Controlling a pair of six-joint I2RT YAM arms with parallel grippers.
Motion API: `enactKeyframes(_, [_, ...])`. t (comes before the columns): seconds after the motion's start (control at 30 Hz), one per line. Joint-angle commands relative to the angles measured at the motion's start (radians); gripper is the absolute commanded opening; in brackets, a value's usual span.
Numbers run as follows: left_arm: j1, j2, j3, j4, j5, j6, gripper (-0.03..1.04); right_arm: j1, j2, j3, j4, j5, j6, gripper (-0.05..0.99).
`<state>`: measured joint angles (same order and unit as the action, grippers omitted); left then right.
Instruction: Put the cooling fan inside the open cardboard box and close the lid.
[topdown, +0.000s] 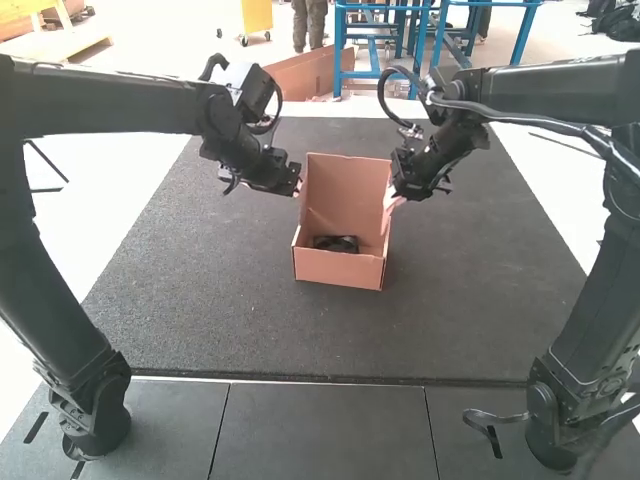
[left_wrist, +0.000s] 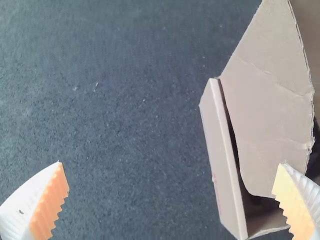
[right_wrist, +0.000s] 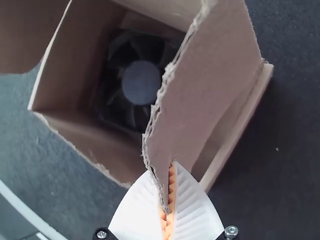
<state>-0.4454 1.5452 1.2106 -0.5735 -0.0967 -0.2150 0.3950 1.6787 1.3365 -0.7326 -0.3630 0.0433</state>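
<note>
The open cardboard box (topdown: 338, 268) sits mid-mat with its lid (topdown: 340, 195) standing upright at the back. The black cooling fan (topdown: 335, 242) lies flat on the box floor, seen from above in the right wrist view (right_wrist: 137, 85). My right gripper (topdown: 400, 195) is shut on the torn edge of the box's right side flap (right_wrist: 210, 100), its white ribbed fingers (right_wrist: 192, 195) pinching the cardboard. My left gripper (topdown: 288, 185) hovers open beside the lid's upper left corner; its orange-padded fingers (left_wrist: 47, 200) hold nothing, and one finger is close to a box flap (left_wrist: 270, 100).
The box rests on a dark mat (topdown: 180, 270) with free room on all sides. Bare white table (topdown: 80, 210) lies beyond the mat's left and right edges. Both arm bases stand at the near corners.
</note>
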Motion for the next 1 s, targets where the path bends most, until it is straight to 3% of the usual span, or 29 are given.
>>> enactKeyframes(0.0, [-0.009, -0.037, -0.017, 0.006, 0.025, -0.001, 0.97, 0.022, -0.027, -0.019, 0.013, -0.027, 0.024, -0.01])
enactKeyframes(0.47, [-0.019, -0.066, -0.054, 0.009, 0.077, -0.004, 0.97, 0.067, -0.010, -0.063, 0.032, -0.010, 0.032, -0.01])
enactKeyframes(0.97, [-0.044, -0.168, -0.164, -0.002, 0.074, 0.008, 0.97, 0.073, -0.005, -0.126, 0.030, 0.105, -0.002, -0.01])
